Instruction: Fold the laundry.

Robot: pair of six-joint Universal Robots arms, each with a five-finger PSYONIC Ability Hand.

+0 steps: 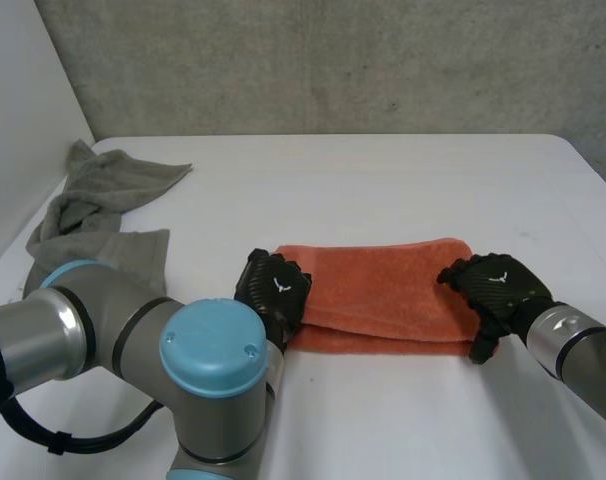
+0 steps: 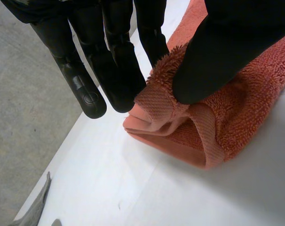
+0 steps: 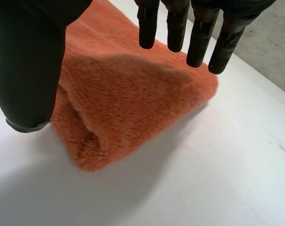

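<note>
An orange towel [image 1: 383,290] lies folded into a long band across the near middle of the white worktop [image 1: 383,180], its length running left to right. The robot has one hand at each end.

The left hand [image 1: 275,288] sits on the towel's left end. From the wrist, its thumb [image 2: 227,47] presses down on the top layer at the corner. The fingers [image 2: 119,70] reach down straight against the end of the cloth on the other side. The terry edge puffs up between them, so the hand is pinching the upper layer there. Below the pinch the folded layers gape open a little at the end.

The right hand [image 1: 498,285] is spread over the towel's right end, fingers straight and released. Its thumb [image 3: 29,61] comes down beside the near edge of the fold, while its fingertips [image 3: 199,42] hang above the far edge. The rounded end of the towel lies between them, ungrasped.

At the far left of the worktop, well apart from the orange towel, a grey towel [image 1: 98,195] lies crumpled against the wall.
</note>
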